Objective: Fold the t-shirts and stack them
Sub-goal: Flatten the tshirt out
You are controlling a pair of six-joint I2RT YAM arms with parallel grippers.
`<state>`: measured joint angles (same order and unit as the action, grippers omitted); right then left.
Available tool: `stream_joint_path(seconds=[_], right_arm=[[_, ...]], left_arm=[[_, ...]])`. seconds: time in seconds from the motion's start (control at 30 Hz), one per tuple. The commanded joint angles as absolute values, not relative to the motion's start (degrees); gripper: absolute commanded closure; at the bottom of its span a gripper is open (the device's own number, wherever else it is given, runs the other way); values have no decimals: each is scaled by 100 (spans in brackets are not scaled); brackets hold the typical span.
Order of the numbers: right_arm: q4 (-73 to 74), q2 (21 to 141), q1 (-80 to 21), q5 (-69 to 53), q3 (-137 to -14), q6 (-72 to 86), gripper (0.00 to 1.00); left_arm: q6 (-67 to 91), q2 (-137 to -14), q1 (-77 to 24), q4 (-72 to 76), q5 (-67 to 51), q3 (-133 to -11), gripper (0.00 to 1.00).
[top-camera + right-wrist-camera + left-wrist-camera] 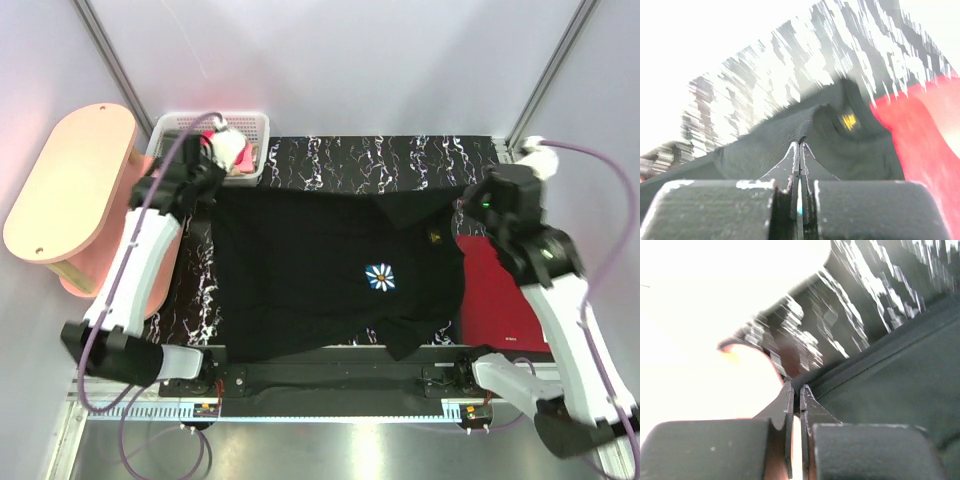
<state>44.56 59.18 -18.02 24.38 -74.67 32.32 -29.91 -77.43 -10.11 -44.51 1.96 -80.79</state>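
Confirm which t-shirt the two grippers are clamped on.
The black t-shirt with the daisy print: left gripper and right gripper pinch its far edge. The dark red object lies ungripped at right.

Overhead I get sharp, even light; both wrist views blow out white upper left, and the table (805,65) smears with blur.

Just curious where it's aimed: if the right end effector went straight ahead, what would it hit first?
The right end effector first meets the black t-shirt bunched at its tips; beyond, likely the marbled surface.
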Motion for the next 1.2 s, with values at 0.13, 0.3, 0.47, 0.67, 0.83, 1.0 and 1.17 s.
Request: stream_joint_path(seconds=[0.13, 0.3, 0.47, 0.67, 0.83, 1.0, 1.17], right_arm=[[4403, 4397, -1837, 1680, -9113, 2391, 100], [4560, 3973, -1820, 1196, -9991, 2084, 100], [5044, 4227, -1487, 792, -11448, 1916, 100], [5344, 4474, -1046, 404, -12068, 2039, 100], [5248, 4640, -1028, 860, -11429, 2030, 100], [4484, 4956, -1046, 1405, -10487, 1934, 100], [3851, 5984, -1037, 1652, -9932, 1811, 100]], left_arm=[[-2751, -6259, -967, -5281, 791, -9948, 100], [-2873, -5390, -967, -5879, 624, -9941, 100], [-3032, -4949, -967, -6459, 729, -10317, 100], [-3024, -4930, -967, -6855, 642, -11267, 100], [-3023, -4975, -967, -6418, 536, -10560, 100], [-3067, -5350, -967, -5215, 493, -8942, 100], [-3120, -6623, -967, -4290, 580, -8350, 100]])
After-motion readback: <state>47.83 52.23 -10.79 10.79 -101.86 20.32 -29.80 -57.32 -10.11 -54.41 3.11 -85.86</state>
